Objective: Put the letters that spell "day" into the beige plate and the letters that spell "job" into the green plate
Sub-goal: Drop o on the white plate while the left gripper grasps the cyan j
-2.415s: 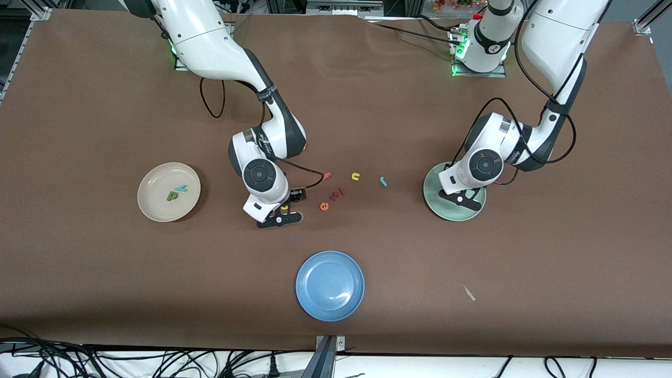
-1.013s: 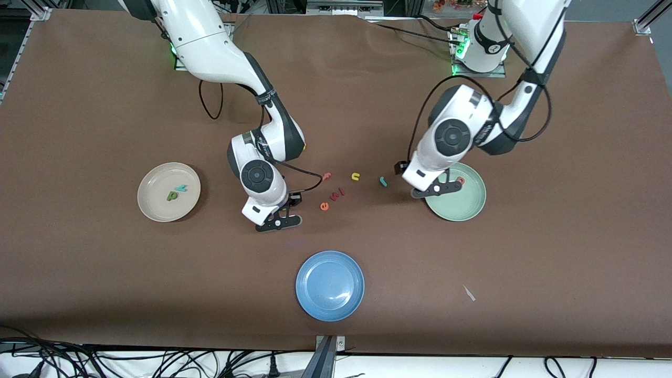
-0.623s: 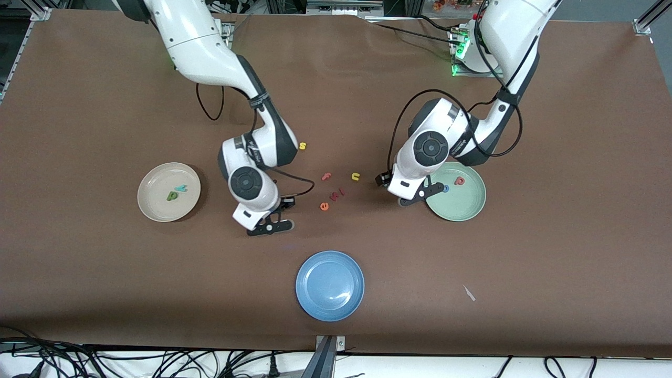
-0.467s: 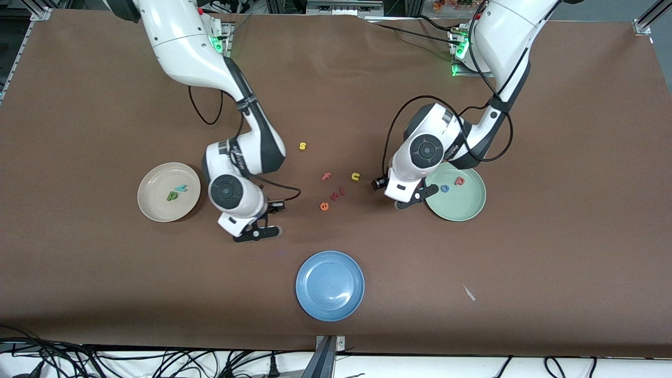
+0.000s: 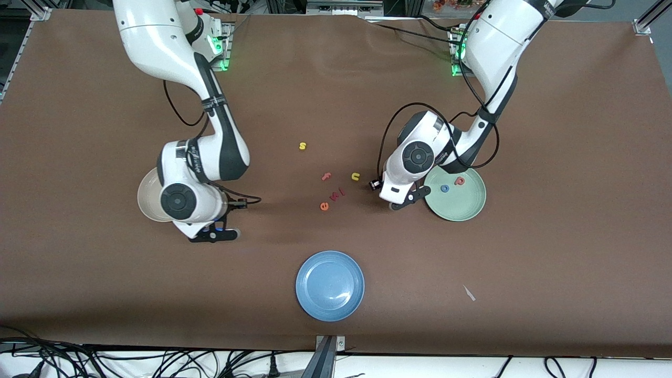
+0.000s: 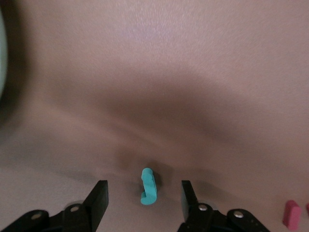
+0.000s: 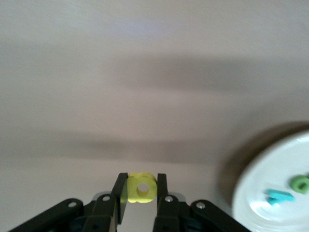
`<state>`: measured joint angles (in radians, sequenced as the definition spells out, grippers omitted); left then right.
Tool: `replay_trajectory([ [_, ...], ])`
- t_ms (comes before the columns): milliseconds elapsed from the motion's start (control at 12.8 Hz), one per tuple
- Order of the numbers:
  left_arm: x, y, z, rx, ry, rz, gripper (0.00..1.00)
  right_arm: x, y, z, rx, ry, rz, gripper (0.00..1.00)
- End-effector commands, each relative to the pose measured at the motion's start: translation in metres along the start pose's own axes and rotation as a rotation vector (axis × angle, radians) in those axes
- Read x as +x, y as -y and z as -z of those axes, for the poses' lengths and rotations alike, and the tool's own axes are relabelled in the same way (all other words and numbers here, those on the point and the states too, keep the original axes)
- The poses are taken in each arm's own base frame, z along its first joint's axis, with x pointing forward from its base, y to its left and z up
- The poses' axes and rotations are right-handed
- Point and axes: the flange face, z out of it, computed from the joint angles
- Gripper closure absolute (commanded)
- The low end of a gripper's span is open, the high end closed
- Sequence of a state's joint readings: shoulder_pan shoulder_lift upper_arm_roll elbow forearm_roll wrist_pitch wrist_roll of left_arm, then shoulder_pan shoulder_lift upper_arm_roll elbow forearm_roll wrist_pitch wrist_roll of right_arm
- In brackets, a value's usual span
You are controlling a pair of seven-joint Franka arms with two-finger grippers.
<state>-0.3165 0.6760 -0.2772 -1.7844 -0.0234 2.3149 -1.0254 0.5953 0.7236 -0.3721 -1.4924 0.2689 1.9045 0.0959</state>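
Right now both arms are at work, and each faces its own risk. The right gripper (image 7: pixel 141 200) pinches the small yellow foam letter a (image 7: pixel 141 187) between its fingertips and hangs just beside the round cream-beige plate (image 5: pixel 147 206), where the dark green foam d (image 7: pixel 300 183) and the teal foam y (image 7: pixel 280 196) already lie. If it lets go before it is over the plate, the light letter could land on the brown table (image 5: pixel 79 131) or strike the raised rim and bounce out; foam may also cling to a pad and drop late. The left gripper (image 6: pixel 145 200) is low over the table with its jaws apart, straddling the teal hook-shaped foam j (image 6: pixel 148 186), which lies on the table just beside the round pale mint-green plate (image 5: pixel 464 207); the blue foam ring o (image 5: pixel 445 188) and the salmon-red foam b (image 5: pixel 459 181) rest in that plate. Because the j is thin, a closing jaw could push it sideways or tip it flat, so the pinch may close on nothing, or scrape the table.
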Motion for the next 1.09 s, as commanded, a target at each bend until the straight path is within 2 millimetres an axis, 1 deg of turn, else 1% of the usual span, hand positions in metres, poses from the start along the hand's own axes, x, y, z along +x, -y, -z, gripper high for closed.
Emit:
replay_trajectory([
  [0,0.000,-0.004,-0.003,-0.011,0.009,0.015,0.47,-0.017,-0.048,0.000,0.009,0.071,-0.036,0.91],
  [78,0.001,-0.004,-0.004,-0.010,0.010,0.017,0.52,-0.020,-0.068,0.001,0.000,0.095,-0.068,0.91],
  [156,0.001,-0.004,-0.005,-0.009,0.011,0.017,0.60,-0.022,-0.092,0.002,-0.004,0.108,-0.086,0.91],
  [234,0.000,-0.004,-0.006,-0.008,0.012,0.016,0.67,-0.024,-0.113,-0.001,-0.010,0.118,-0.068,0.91],
  [312,0.000,-0.004,-0.006,-0.008,0.012,0.015,0.76,-0.025,-0.136,-0.004,-0.009,0.125,-0.060,0.91],
  [467,-0.003,-0.006,-0.007,-0.006,0.015,0.013,0.95,-0.026,-0.185,-0.016,0.021,0.148,-0.035,0.89],
  [545,-0.004,-0.006,-0.007,-0.009,0.018,0.015,1.00,-0.027,-0.204,-0.021,0.032,0.159,-0.023,0.75],
  [623,-0.004,-0.006,-0.007,-0.010,0.019,0.016,1.00,-0.027,-0.212,-0.028,0.036,0.176,-0.039,0.32],
  [701,-0.004,-0.007,-0.005,-0.011,0.019,0.018,1.00,-0.027,-0.208,-0.028,0.037,0.176,-0.038,0.00],
  [857,0.001,-0.006,0.009,-0.019,0.013,0.028,1.00,-0.022,-0.190,-0.017,0.033,0.155,-0.012,0.00],
  [935,0.001,-0.005,0.023,-0.026,0.004,0.024,1.00,-0.023,-0.180,-0.011,0.039,0.165,-0.002,0.00],
  [1013,0.000,-0.003,0.033,-0.009,0.009,0.021,1.00,-0.022,-0.170,0.001,0.062,0.167,-0.011,0.00],
])
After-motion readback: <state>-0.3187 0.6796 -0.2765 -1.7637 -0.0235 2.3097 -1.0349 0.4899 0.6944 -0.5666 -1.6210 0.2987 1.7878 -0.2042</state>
